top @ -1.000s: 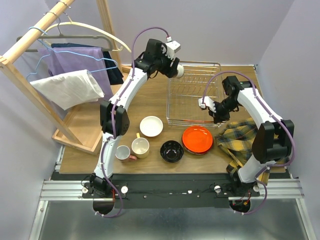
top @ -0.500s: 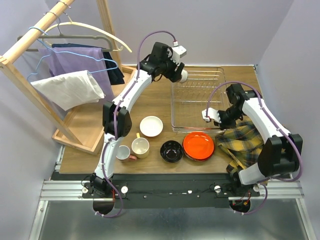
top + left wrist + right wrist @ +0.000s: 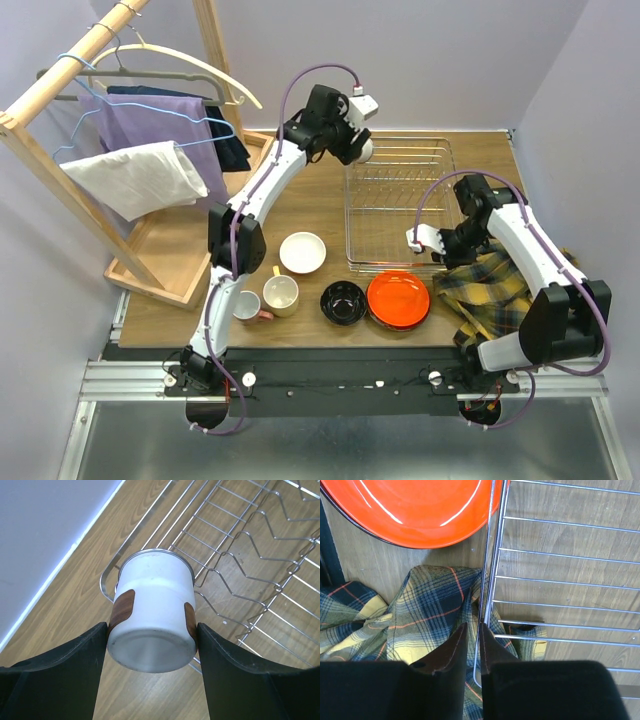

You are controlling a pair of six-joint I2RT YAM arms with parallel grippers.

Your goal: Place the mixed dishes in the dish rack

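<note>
The dish rack held nothing yet; left hand clamped a white cup at its corner, right hand barely apart astride its rim; bowls and mugs waited.

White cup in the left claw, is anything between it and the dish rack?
Nothing visible. The left claw holds the cup right over the corner rim of the dish rack, and the wires beside it are bare.

A yellow-and-dark plaid cloth lies crumpled on the right of the wooden surface. At the left a wooden clothes rack stands on a tray. Its hangers carry a purple garment, a white one and a dark one.
</note>
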